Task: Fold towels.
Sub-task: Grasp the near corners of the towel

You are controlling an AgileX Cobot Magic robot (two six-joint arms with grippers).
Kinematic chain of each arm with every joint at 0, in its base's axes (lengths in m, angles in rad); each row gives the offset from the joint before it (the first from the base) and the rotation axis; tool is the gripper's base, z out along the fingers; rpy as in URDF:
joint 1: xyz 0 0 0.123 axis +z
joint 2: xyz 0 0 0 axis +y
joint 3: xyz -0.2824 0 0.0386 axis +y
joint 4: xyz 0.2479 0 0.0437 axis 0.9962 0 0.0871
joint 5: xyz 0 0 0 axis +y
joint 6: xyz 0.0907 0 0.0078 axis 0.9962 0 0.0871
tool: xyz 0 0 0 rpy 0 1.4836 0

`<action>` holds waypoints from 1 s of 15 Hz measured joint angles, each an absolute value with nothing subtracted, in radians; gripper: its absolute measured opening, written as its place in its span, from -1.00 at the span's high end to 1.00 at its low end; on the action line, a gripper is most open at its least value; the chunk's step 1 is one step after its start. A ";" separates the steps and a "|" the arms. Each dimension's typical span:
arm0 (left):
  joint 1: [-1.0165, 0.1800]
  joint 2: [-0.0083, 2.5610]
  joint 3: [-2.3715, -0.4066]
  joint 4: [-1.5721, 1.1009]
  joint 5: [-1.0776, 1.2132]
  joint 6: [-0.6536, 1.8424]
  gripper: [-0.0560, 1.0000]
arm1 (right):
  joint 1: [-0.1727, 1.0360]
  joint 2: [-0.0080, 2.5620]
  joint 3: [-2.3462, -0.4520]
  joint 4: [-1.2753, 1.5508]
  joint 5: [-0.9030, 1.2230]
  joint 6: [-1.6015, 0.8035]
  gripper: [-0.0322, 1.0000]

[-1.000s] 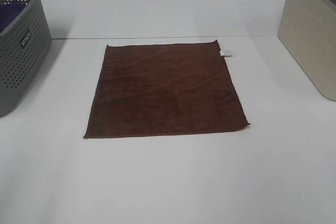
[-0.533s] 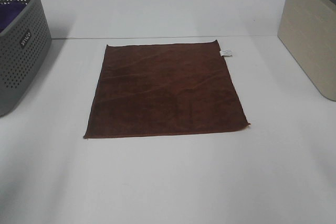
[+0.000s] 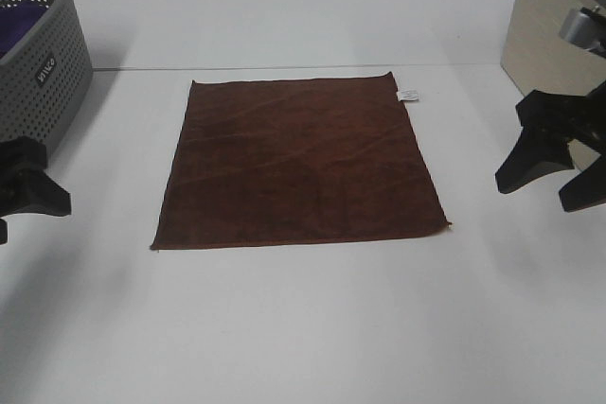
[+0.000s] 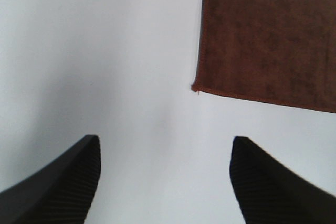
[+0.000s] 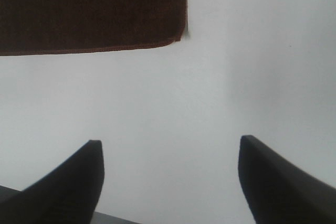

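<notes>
A dark reddish-brown square towel (image 3: 301,163) lies flat and unfolded on the white table, with a small white tag (image 3: 408,95) at its far right corner. My left gripper (image 3: 24,198) is open and empty at the left edge of the view, left of the towel's near-left corner (image 4: 195,87). My right gripper (image 3: 551,172) is open and empty to the right of the towel, off its near-right corner (image 5: 181,38). Neither gripper touches the towel. The towel also shows in the left wrist view (image 4: 273,35) and in the right wrist view (image 5: 89,9).
A grey perforated basket (image 3: 38,82) with purple cloth inside stands at the far left. A beige box (image 3: 554,63) stands at the far right, close behind my right gripper. The white table (image 3: 312,328) runs wide in front of the towel.
Both grippers have come into the exterior high view, the left at the left edge and the right at the right edge. The towel has not moved.
</notes>
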State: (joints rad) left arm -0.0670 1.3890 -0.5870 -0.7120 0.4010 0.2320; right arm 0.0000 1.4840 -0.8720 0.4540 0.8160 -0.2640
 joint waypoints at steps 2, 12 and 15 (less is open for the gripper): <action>-0.067 1.499 -0.657 -0.745 0.440 0.261 -0.37 | 0.000 1.569 -0.896 0.523 0.801 -0.340 -0.39; -0.067 1.850 -0.861 -0.998 0.478 0.566 -0.37 | -0.128 1.970 -1.104 0.807 0.871 -0.641 -0.39; -0.067 1.939 -0.885 -1.177 0.510 0.716 -0.37 | -0.128 2.051 -1.169 0.806 0.894 -0.644 -0.39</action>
State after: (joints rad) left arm -0.0670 1.9390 -0.8850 -1.1770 0.5100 0.7160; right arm -0.1280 2.0510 -1.1690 0.8060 0.8940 -0.6440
